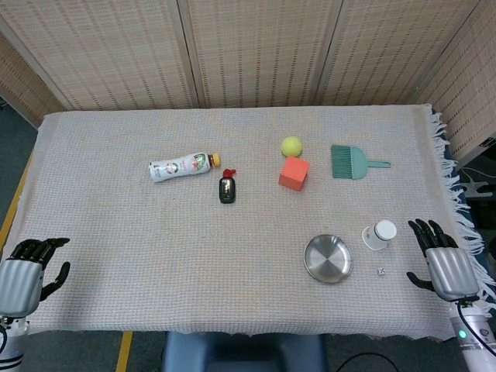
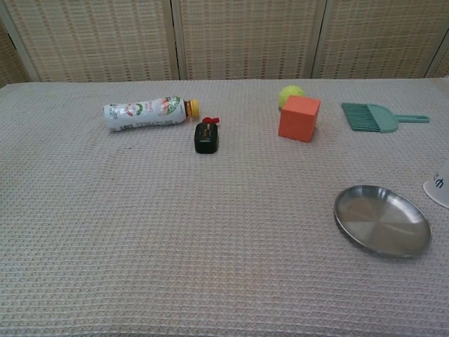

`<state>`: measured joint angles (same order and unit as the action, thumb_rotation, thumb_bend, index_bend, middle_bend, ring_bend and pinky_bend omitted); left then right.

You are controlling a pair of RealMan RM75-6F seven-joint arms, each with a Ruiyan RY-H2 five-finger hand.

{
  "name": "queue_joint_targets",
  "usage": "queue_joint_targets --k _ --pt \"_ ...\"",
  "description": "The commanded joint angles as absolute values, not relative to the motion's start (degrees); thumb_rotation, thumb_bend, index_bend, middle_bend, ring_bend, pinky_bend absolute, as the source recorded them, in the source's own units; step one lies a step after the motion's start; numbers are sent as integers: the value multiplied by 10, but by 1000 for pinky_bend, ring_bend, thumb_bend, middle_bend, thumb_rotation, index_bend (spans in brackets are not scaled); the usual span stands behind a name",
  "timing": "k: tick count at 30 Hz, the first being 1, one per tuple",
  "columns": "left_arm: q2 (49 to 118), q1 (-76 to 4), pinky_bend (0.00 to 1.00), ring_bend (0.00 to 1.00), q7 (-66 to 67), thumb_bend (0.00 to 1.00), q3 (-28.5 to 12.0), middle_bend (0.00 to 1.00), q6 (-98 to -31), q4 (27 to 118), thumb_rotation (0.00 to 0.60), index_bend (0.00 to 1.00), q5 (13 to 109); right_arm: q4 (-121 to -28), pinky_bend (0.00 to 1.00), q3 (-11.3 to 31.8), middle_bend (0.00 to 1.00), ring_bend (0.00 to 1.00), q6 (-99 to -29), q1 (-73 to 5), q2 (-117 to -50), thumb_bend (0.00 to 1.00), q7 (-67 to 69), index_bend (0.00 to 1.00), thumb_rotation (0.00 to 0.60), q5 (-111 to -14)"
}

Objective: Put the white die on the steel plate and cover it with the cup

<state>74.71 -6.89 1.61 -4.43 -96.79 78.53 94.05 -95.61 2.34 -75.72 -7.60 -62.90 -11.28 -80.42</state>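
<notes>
Dice work has not begun on this cloth-covered table [image 1: 116, 232]: the white die [image 1: 380, 271] sits alone on the weave near the front right edge, just beside the steel plate [image 1: 328, 258] and a little in front of the white cup [image 1: 378, 235], which stands mouth-down. The right hand [image 1: 443, 263] hovers at the table's right edge, near the die, fingers spread and holding nothing. The left hand [image 1: 23, 273] waits at the far front-left corner, fingers loosely curled but apart, also empty. The chest view shows the plate and a sliver of the cup, but neither hand.

The die looks tiny, hard and very light, so it would likely call for a fingertip pinch across two opposite flat faces; its smooth sides could squirt free or roll under a clumsy squeeze. The cup appears thin and light, probably easy to crush, best taken gently round its wall and kept mouth-down. The plate's polished, shallow dish may let the die slide.
</notes>
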Motion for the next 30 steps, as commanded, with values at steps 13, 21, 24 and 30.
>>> queue_joint_targets --k 13,21,24,30 --pt "728 -58 319 395 22 367 -44 379 -942 808 600 314 903 -800 946 13 791 679 -851 -100 -687 204 -83 387 600 -966" --pt "725 -59 318 395 35 367 -44 380 -935 806 600 314 902 -866 972 12 812 699 -721 -131 -634 216 -85 364 600 -886" --pt "725 -60 317 395 33 367 -44 380 -929 806 600 314 896 -893 973 8 812 698 -673 -144 -617 215 -64 331 600 -861" --pt "723 -61 315 395 34 368 -44 380 -922 805 600 314 893 -907 976 0 818 704 -638 -154 -608 220 -59 335 600 -846"
